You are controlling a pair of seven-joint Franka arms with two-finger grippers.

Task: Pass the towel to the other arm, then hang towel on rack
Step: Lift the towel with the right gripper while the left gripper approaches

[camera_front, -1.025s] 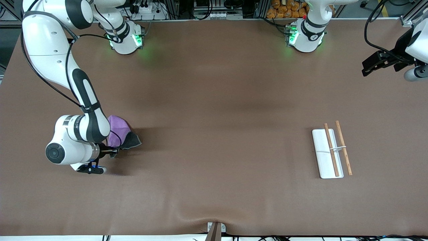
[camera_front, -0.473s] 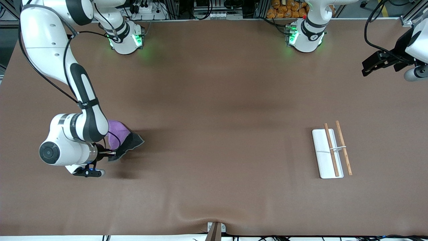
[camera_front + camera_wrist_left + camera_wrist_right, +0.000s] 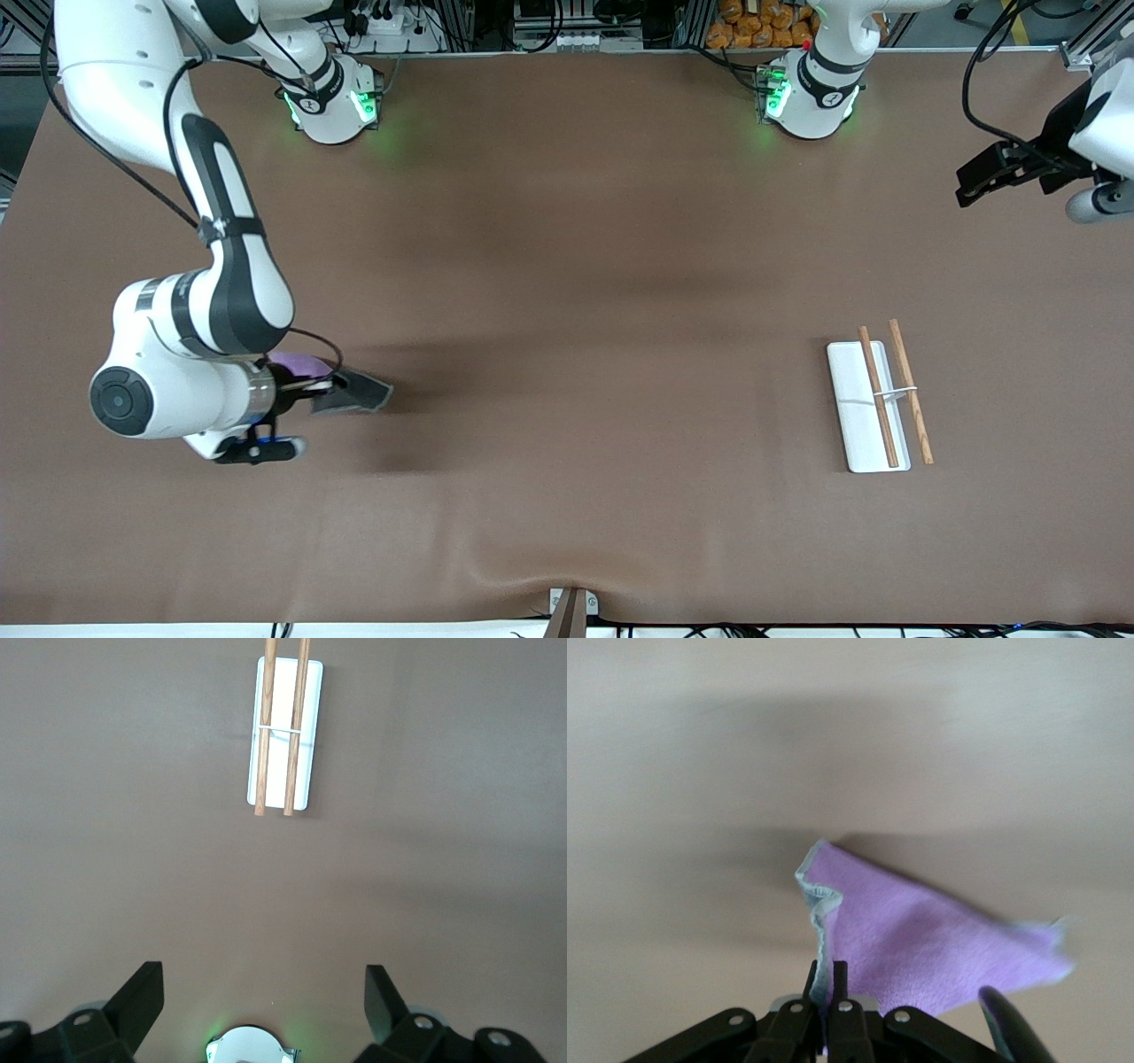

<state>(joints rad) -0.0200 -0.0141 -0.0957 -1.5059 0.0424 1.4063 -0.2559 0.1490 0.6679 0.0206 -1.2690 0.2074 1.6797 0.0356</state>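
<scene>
The right gripper [image 3: 319, 390] pinches the towel [image 3: 353, 392], which hangs below it; the left gripper [image 3: 264, 1005], spread wide, waits above the rack [image 3: 284, 734].

Even overhead light falls on my table [image 3: 567, 266], dim and without glare. My right arm's shadow stretches toward three o'clock. In my right wrist view the towel [image 3: 921, 939] blurs at its three o'clock corner.

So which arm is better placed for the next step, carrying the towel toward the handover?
The right. Its gripper is shut on the towel and has it off the table. The left gripper waits open, up over its own end of the table, above the rack.
</scene>
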